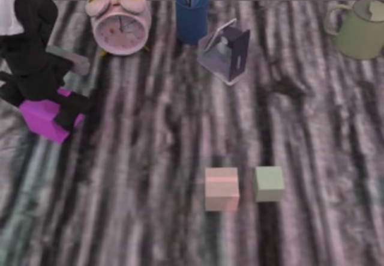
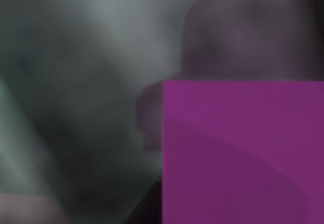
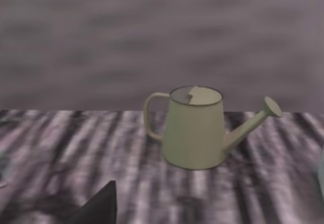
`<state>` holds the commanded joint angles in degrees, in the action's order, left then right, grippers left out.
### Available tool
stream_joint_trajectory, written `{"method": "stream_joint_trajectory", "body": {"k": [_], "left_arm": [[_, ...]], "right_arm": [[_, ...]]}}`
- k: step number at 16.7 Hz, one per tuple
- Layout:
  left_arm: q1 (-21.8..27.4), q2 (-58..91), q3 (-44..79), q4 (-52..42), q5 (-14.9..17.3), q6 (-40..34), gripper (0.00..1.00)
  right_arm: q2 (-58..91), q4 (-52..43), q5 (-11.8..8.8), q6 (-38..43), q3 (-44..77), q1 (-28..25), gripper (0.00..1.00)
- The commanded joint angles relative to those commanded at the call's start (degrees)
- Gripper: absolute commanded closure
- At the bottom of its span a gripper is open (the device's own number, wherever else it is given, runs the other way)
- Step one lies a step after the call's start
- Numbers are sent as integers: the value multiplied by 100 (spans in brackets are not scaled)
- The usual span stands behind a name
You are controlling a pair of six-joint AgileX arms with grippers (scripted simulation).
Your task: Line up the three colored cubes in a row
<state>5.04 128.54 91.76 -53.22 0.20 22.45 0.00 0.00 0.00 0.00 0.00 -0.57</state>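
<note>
No text, label or number can be read anywhere.

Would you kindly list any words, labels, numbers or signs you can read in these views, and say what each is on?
None can be read.
Pink alarm clock: its dial has marks, too blurred to read.
Clear and dark blue box: no legible label.
The cubes, blue pen cup and pale green watering can look blank.

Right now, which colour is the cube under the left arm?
Bright magenta cube; the left wrist view shows it best.

Streaked table (image 1: 150, 176): pink cube (image 1: 222, 188), green cube (image 1: 268, 184), magenta cube (image 1: 45, 119), clock (image 1: 119, 24).
</note>
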Motion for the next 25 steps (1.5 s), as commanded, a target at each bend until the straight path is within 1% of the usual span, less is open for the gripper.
{"method": "stream_joint_trajectory", "body": {"k": [4,5,14,16,21,25], "left_arm": [[0,0,0,0,0,0,98],[0,0,0,0,0,0,100],[-3,-51,18,-33,14,4,100],[-8,-111,191,-252,19,16,100],[-99,-417,833,-1255,12,-9,100],[-112,-487,930,-1384,9,-14,100]], "right_arm": [[0,0,0,0,0,0,0],[0,0,0,0,0,0,0],[0,0,0,0,0,0,0],[0,0,0,0,0,0,0],[0,0,0,0,0,0,0],[0,0,0,0,0,0,0]]}}
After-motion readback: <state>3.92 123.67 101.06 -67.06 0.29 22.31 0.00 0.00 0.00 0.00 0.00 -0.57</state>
